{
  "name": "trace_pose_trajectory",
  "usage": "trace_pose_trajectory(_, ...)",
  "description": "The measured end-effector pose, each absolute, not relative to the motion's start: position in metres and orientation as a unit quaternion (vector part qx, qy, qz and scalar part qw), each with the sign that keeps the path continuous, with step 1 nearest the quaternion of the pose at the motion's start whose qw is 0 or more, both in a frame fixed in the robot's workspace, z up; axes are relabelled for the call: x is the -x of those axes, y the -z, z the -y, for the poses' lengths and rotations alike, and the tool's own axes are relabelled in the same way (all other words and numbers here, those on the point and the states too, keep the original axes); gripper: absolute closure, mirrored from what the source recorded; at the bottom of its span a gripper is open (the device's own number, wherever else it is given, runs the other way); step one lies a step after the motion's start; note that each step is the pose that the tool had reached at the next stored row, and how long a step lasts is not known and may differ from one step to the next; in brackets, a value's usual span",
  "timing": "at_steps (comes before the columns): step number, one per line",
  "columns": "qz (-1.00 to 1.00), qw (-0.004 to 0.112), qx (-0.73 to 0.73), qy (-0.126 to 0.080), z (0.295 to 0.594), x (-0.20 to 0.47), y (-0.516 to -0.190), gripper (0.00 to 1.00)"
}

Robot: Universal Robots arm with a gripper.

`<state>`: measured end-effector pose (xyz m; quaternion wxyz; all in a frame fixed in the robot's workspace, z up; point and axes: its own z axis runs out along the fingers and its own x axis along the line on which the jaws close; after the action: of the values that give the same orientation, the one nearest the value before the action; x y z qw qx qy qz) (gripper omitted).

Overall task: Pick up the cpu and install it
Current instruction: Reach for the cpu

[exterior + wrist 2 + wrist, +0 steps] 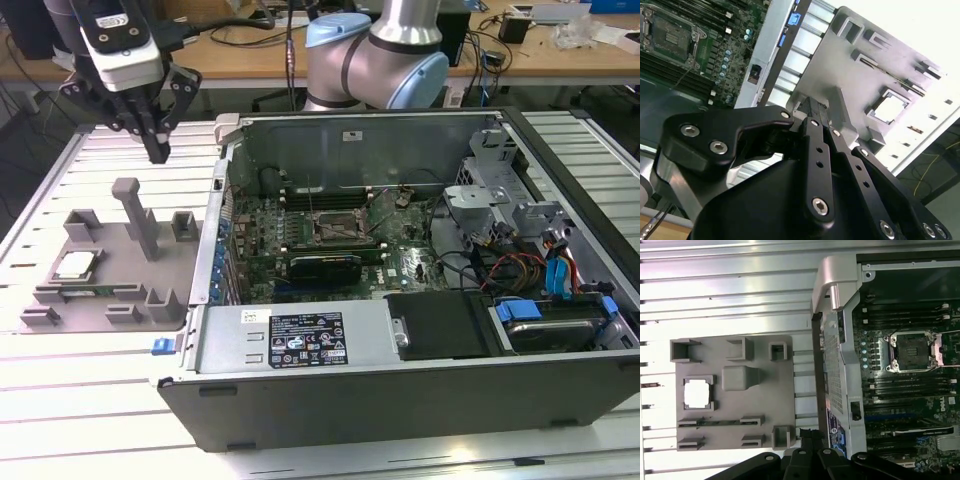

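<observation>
The hand (158,150) hangs in the air above the bench (90,400), over the part nearest the corner at the exterior view's far left. Its black fingers (816,150) are drawn narrow, tips together, with nothing between them. It touches nothing.

Below it a grey fixture (110,300) lies flat on the bench, near the edge at the exterior view's left. The cpu (75,265) sits in a square recess of that fixture, pale top up. It shows in both wrist views too (888,109) (696,393), level and framed by the recess walls. An upright post (135,215) stands on the fixture just beside the recess, between the cpu and the hand's tips as the exterior view sees them.

The open computer case (400,400) takes up the middle of the bench and reaches toward the edge at the exterior view's right, close alongside the fixture. On the board inside it the socket (335,225) (912,351) lies open with its metal frame around a dark square. The cpu is well apart from it, outside the case.
</observation>
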<state>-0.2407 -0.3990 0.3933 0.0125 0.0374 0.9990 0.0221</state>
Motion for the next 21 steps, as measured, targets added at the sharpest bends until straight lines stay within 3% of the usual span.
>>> trace_pose_trajectory(21,-0.999,0.012,-0.037,-0.022,0.399,0.272,-0.393,0.89)
